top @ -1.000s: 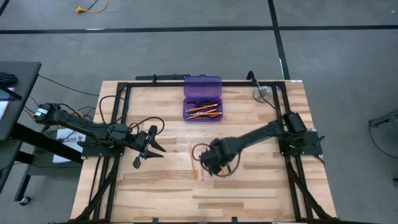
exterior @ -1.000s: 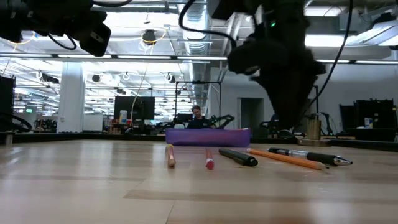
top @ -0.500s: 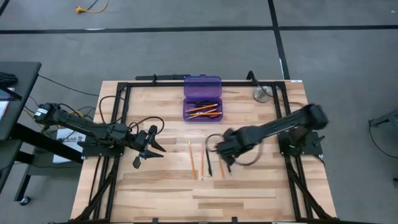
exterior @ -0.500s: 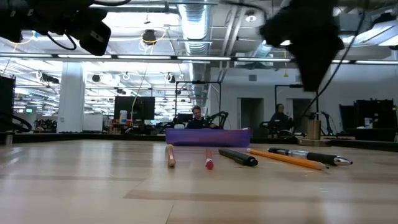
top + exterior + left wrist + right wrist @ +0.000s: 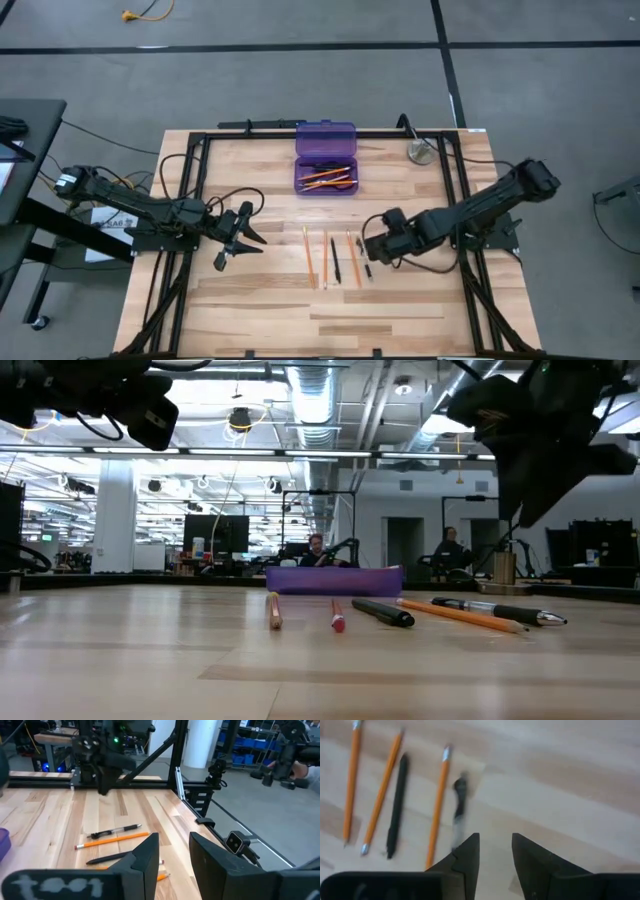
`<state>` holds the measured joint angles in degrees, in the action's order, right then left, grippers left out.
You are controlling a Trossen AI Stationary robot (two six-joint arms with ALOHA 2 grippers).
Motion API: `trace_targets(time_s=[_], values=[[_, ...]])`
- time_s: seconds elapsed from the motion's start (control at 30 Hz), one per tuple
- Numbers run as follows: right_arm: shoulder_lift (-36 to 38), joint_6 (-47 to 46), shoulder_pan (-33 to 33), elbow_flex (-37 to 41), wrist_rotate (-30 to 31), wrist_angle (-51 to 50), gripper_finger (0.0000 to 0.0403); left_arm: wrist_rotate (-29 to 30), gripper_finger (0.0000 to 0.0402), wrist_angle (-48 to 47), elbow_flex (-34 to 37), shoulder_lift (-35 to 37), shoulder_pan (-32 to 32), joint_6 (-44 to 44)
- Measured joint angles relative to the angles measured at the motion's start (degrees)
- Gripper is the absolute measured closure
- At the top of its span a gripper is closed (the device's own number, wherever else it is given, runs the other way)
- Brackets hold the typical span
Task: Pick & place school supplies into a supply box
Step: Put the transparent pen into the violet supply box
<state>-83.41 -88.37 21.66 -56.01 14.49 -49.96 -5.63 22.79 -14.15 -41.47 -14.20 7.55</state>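
Observation:
The purple supply box (image 5: 325,160) lies open near the table's far edge with orange pencils inside. On the wood nearer the middle lie in a row three orange pencils (image 5: 308,255), (image 5: 323,258), (image 5: 353,258), a black pen (image 5: 335,258) and a dark pen (image 5: 365,264). My right gripper (image 5: 375,245) hovers open just right of that row; its wrist view shows the dark pen (image 5: 459,802) and a pencil (image 5: 438,802) ahead of the fingers. My left gripper (image 5: 248,228) waits open at the left. No scissors show plainly.
A round silver disc (image 5: 420,152) sits at the far right corner. A black frame (image 5: 200,150) runs along the table's far edge and both sides. Bare wood lies toward the near edge (image 5: 320,320). People show in the room beyond the table (image 5: 450,545).
My right gripper has risen from over the row of pencils and pens and swung toward the table's right edge, uncovering them. The pencils and pens lie where they were. My left arm has kept still.

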Motion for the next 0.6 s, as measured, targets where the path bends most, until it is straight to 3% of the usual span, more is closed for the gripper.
trace_targets(time_s=[0.27, 0.43, 0.6], values=[[-7.7, 3.2, -0.3, 0.0, -3.4, 7.0, 0.0236, 0.0, 0.0306, 0.0, 0.0, 0.0, 0.0, -0.2], [-12.1, 6.8, -2.0, -3.6, -5.8, 7.1, 0.0195, 0.0, 0.0306, -0.7, 0.0, 0.0, 0.0, -0.2], [-16.7, 12.3, -4.2, -8.0, -9.2, 7.0, 0.0181, 0.0, 0.0306, -1.3, 0.0, 0.0, 0.0, -0.2]])
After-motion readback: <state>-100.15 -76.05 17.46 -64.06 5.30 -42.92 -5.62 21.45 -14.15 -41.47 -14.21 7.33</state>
